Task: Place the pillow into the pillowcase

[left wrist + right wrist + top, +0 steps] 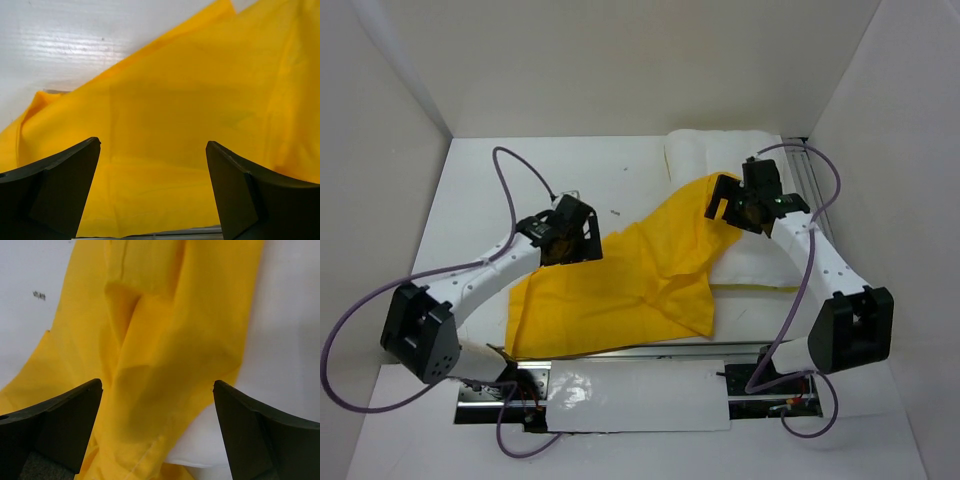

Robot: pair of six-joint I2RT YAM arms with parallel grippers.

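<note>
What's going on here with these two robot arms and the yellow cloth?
Two robot arms are working on getting a white pillow into a yellow pillowcase. The pillowcase lies crumpled on the table, one end draped over the pillow. The left fingers and right fingers are open above the fabric, gripping nothing; the pillow is not yet inside.

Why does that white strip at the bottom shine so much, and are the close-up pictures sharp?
Top external view: light glares off the glossy white strip between the arm bases; shadows are soft. Left wrist view: a bright sheen on the table; the pillowcase looks slightly soft. Right wrist view: even light, a dim shadow in the pillowcase's fold.
</note>
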